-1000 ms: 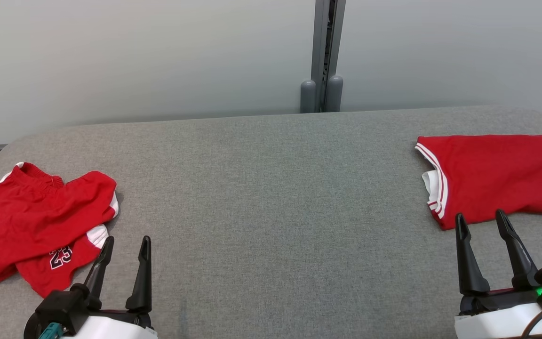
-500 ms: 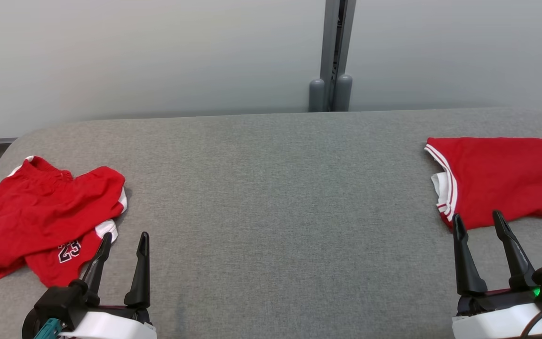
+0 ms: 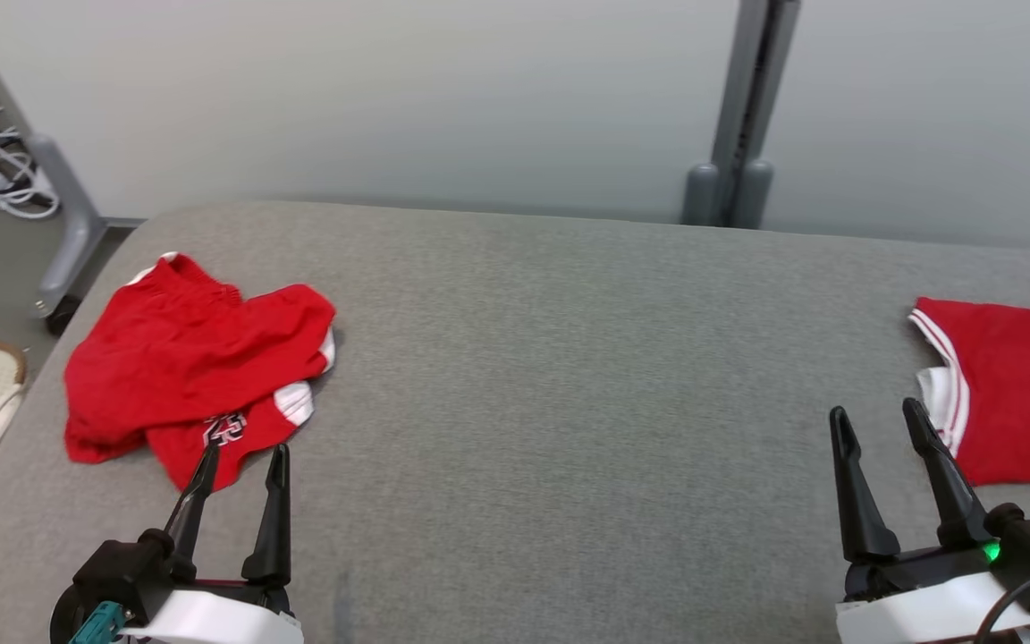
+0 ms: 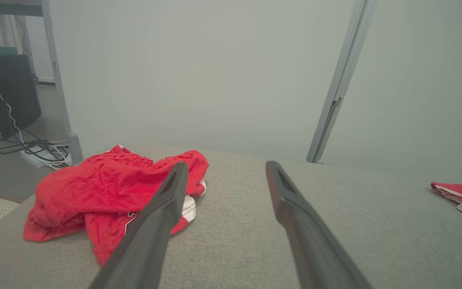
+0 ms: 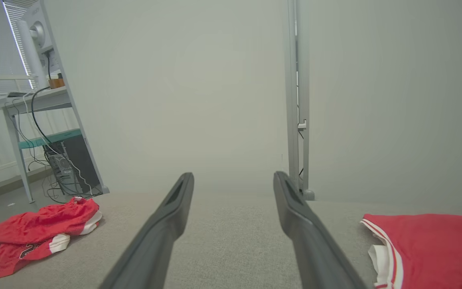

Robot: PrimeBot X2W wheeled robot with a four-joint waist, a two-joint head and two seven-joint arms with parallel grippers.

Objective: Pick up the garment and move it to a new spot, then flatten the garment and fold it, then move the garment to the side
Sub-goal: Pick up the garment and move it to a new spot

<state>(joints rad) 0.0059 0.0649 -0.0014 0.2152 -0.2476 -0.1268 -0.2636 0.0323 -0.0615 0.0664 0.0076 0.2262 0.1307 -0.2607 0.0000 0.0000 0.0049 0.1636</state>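
garment: crumpled red shorts, white trim and a number print, heaped by the left end of the bench, about midway between its far and near edges.
step in hand: the first one, pick-up; judged not yet begun, as nothing is held.
left gripper: jaws wide apart and empty, on the near-edge side of the shorts, fingers aimed at their near hem. in the head view one fingertip overlaps the number print; the left wrist view suggests it sits above the cloth. contact: cannot tell.
next move: judged a short reach forward and down, slightly left, to pinch a raised fold, then lift toward the bare middle of the bench.
right gripper: spread and empty, near the right end, well apart from the shorts.
folded shirt: flat at the right end, just beside the right gripper; looks already done.
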